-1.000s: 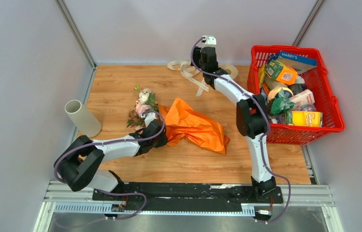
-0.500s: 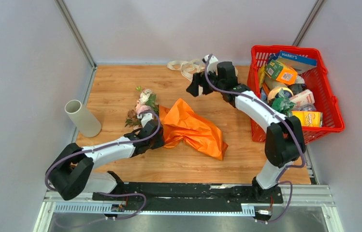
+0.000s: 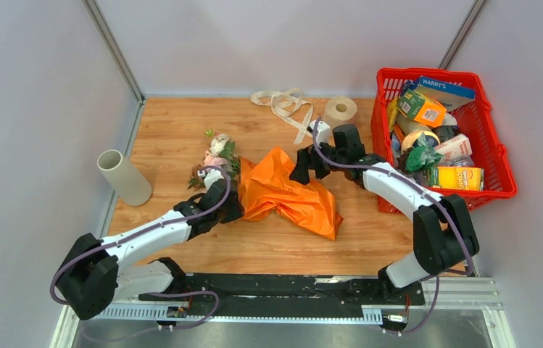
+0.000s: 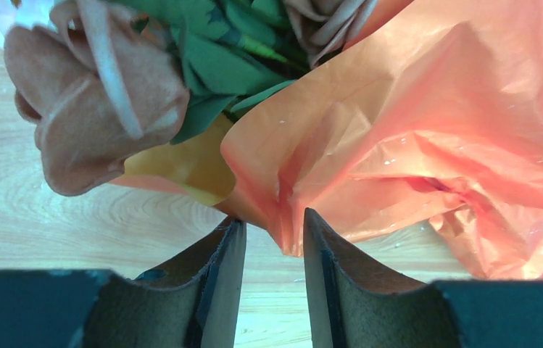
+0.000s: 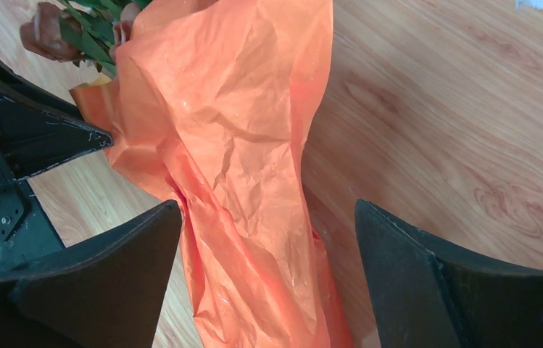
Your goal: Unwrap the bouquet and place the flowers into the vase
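Orange paper (image 3: 290,192) lies crumpled at mid-table (image 3: 181,130), with the flowers (image 3: 214,156) protruding at its left end. The left gripper (image 4: 272,225) has its jaws slightly parted at the paper's edge, clamping nothing. The right gripper (image 5: 267,209) hangs wide open over the paper. The vase (image 3: 123,177) sits at the table's left edge, well apart from the flowers.

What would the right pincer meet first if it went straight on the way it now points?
The orange wrapping paper. In the wrist view it lies straight ahead of the open right pincer, centred in its spread. How much gap remains is hard to judge.
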### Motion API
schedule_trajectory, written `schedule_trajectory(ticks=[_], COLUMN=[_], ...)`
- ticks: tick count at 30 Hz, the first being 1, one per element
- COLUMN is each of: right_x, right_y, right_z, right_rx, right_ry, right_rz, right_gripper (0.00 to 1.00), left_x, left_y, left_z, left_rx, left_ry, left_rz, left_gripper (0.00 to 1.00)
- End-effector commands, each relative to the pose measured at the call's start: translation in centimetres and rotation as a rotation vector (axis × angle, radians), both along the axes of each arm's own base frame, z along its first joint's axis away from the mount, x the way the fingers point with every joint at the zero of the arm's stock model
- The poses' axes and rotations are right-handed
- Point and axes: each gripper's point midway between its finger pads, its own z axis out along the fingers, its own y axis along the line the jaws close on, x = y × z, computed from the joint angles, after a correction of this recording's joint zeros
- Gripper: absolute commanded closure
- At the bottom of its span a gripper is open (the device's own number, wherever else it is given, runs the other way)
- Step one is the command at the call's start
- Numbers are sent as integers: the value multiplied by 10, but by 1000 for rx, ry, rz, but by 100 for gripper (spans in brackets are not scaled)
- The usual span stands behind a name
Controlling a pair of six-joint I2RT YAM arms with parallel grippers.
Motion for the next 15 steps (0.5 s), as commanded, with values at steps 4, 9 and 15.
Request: schedule_trajectory(ticks=[4, 9, 15], right_x=[-11, 1, 28], right_y=[2, -1, -7], right_z=[-19, -44, -45], right_rx=[-82, -136, -167], right_ry=[-9, 13, -90], right_rz=[-4, -66, -137], right_gripper=[7, 12, 42], left_x=[-3, 4, 17], left_y=[-7, -8, -9], left_z=[-28, -45, -55], left_rx=[-19, 23, 92], left_ry=[37, 67, 84], left_rz=[-11, 18, 32], left_gripper=[61, 65, 67])
